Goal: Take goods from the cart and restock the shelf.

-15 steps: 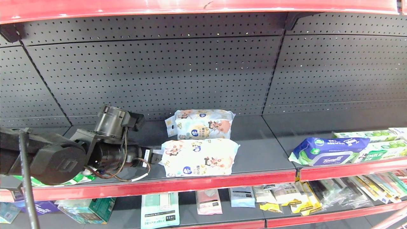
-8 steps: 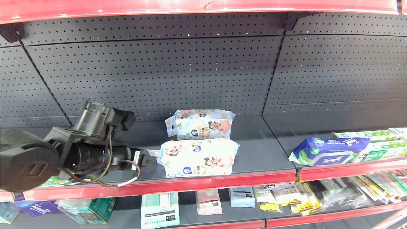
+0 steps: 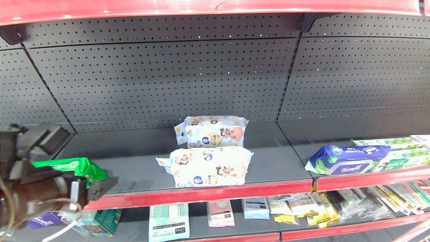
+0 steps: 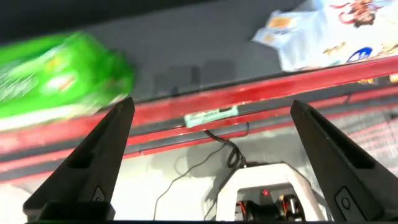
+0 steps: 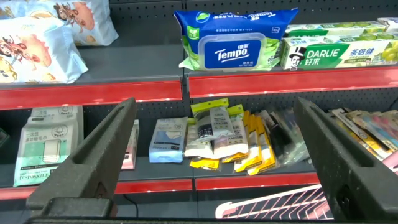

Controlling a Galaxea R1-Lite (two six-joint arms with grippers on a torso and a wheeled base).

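Observation:
Two white cartoon-print packs lie on the grey shelf (image 3: 134,158), the front pack (image 3: 208,166) by the red lip and the back pack (image 3: 213,131) behind it. A green pack (image 3: 75,167) lies at the shelf's left end. My left gripper (image 3: 100,187) hangs low at the far left, in front of the shelf's red edge, open and empty. The left wrist view has its fingers spread (image 4: 211,109) below the green pack (image 4: 59,78), well clear of the white pack (image 4: 329,31). My right gripper (image 5: 214,102) stands open and empty before the lower shelves.
A blue-and-white wipes pack (image 3: 346,159) and green boxes (image 3: 399,151) fill the shelf's right bay. Small hanging goods (image 5: 217,137) crowd the shelf below. A pink wire cart rim (image 5: 273,208) sits low in the right wrist view. The perforated back wall (image 3: 168,77) is bare.
My left arm has pulled back leftward and up, away from the front white pack, which stays on the shelf. The green pack behind the arm has come into view.

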